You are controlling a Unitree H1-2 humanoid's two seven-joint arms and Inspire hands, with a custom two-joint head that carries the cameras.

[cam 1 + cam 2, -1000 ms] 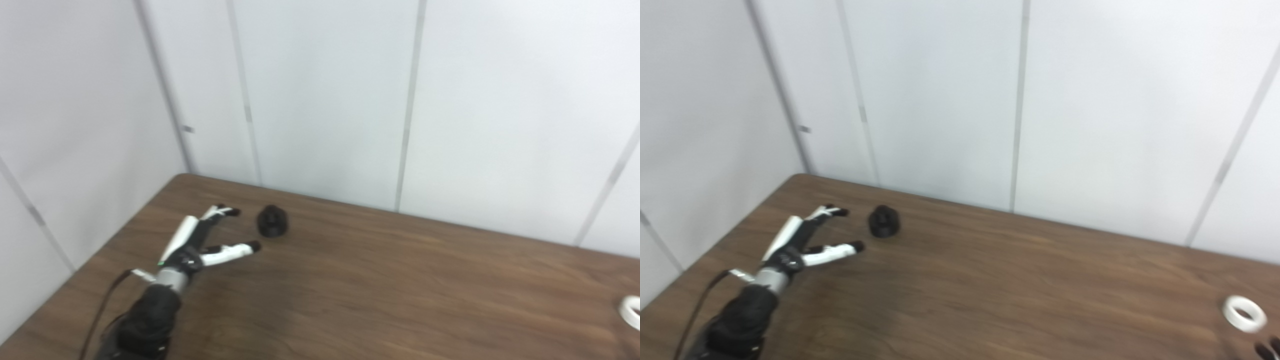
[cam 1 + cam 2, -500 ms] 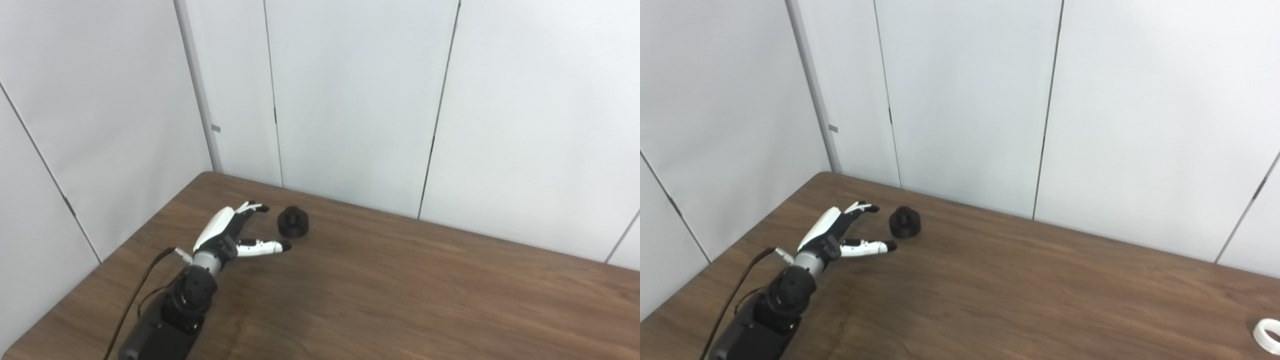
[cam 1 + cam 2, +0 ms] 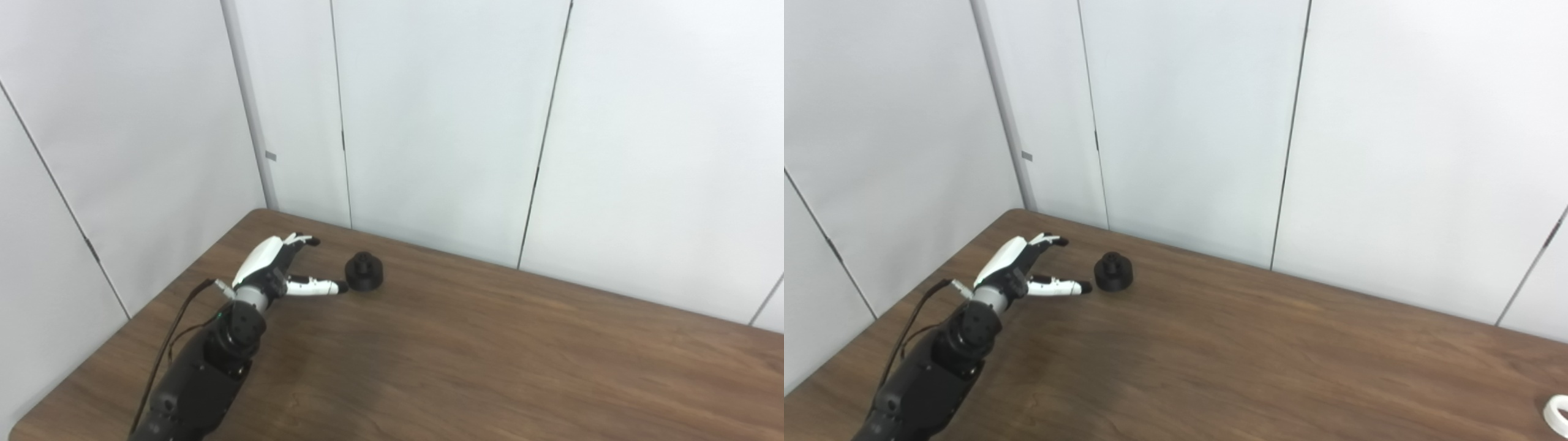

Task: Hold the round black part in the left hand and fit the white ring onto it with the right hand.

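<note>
Now, through the left eye, the left hand (image 3: 275, 272) is lying spread and empty just left of the round black part (image 3: 364, 272), which is sitting on the tabletop (image 3: 490, 355) near the far left corner. Through the right eye, the white ring (image 3: 1557, 415) is resting far off at the right edge.

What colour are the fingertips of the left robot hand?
Black, on white fingers of the left robot hand; clearest in the left eye view.
</note>
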